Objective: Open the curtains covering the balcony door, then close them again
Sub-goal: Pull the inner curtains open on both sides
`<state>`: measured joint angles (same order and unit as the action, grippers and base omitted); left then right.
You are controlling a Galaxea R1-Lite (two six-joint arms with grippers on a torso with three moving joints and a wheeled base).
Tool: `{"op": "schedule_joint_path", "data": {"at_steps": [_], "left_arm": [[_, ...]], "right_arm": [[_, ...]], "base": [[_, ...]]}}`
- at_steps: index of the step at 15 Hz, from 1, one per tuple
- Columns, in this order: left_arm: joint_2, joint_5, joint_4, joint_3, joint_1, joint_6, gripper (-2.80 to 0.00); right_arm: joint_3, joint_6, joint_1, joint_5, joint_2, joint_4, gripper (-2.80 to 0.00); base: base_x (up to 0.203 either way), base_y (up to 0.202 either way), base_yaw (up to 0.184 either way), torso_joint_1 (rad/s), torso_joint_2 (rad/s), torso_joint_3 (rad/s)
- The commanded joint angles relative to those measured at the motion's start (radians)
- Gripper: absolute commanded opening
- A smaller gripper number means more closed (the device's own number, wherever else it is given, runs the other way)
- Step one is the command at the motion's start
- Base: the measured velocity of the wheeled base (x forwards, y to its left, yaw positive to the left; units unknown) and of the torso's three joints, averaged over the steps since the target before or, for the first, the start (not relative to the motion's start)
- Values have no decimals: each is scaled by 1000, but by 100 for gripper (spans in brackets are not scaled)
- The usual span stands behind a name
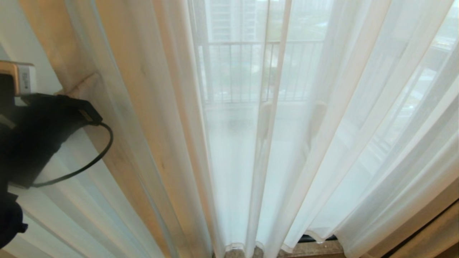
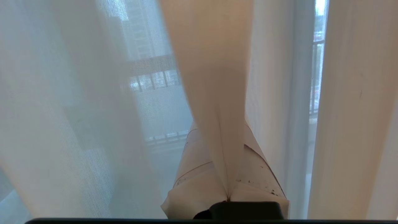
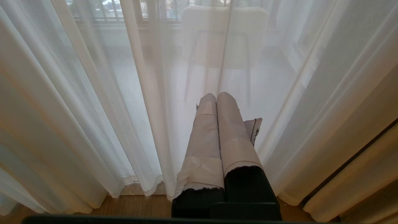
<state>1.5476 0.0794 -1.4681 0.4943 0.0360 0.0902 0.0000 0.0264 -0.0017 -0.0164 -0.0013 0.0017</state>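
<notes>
Sheer white curtains [image 1: 251,143] drawn shut across the balcony door [image 1: 319,238], hanging in long folds to the floor; a dark strip of door frame, stone sill and wooden floor visible below the hem. Balcony railing [image 1: 236,71] seen dimly through the fabric. Tan drape [image 1: 118,107] at left edge of the sheers. Left pincer [image 2: 228,189] raised at far left, taped fingers [image 2: 199,183] pressed together on a pinched fold of curtain. Right pincer [image 3: 217,102] low near the wooden floor [image 3: 140,205], fingers closed on nothing, tips toward the fabric.
</notes>
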Motion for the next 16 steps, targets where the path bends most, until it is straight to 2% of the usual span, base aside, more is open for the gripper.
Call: {"op": "schedule_joint_path", "data": {"at_steps": [1,16], "left_arm": [[-26,-1,-9,-3,-1,0,-280],[-156,-1,-5,-51,-2,14,-280]], "right_arm": [[0,1,0,-1,1,0,-280],[0,1,0,-1,1,0,-280]], "base": [[0,0,0,0,0,0],[0,0,0,0,0,0]]}}
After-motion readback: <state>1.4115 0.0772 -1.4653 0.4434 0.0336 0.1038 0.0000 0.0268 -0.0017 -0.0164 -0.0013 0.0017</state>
